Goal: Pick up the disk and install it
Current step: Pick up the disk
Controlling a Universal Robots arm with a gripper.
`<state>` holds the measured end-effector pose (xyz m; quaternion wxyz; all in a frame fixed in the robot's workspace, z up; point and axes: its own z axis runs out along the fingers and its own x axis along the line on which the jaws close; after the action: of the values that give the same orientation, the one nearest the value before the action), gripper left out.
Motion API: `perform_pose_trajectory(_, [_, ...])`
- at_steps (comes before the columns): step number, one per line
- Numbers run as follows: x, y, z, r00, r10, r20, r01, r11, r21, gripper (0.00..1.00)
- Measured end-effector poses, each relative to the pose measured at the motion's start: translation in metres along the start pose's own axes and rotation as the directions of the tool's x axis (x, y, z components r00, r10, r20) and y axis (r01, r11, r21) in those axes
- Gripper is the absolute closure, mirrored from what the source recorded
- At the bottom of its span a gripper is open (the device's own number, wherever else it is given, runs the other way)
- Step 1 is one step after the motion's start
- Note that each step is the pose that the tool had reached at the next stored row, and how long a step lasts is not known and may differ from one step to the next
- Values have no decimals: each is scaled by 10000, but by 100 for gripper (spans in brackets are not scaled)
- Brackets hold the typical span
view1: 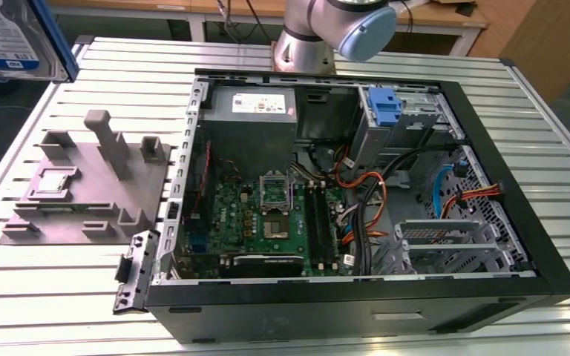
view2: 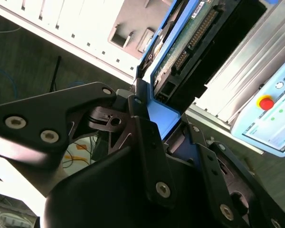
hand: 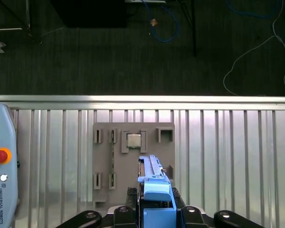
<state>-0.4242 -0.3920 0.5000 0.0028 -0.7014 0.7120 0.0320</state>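
My gripper (hand: 155, 211) is shut on the disk (hand: 153, 183), clamping the blue bracket rail at its end. In the first wrist view the disk stands edge-on above the grey fixture plate (hand: 104, 156) on the slatted table. The second wrist view shows the gripper (view2: 165, 127) with its black fingers (view2: 147, 142) pressed on the blue rail, and the disk (view2: 190, 35) with its green circuit-board side and connector showing. In the exterior view the disk (view1: 8, 37) hangs high at the far left, label side showing, blue rail along its edge.
The open computer case (view1: 552, 245) lies on the table at the exterior view's right, with motherboard (view1: 265, 215), power supply (view1: 255, 104), a blue bracket (view1: 386, 107) and a metal drive cage (view1: 444, 245). A chip (hand: 134, 140) sits on the fixture. A teach pendant (hand: 0, 166) lies beside it.
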Motion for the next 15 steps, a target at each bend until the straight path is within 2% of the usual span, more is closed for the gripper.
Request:
perform_pose_trajectory(11, [177, -9, -8, 10000, 3, -98, -3, 10000, 3, 63])
perform_pose_trajectory(15, [183, -9, -9, 9999, 5, -111, -5, 10000, 2, 63])
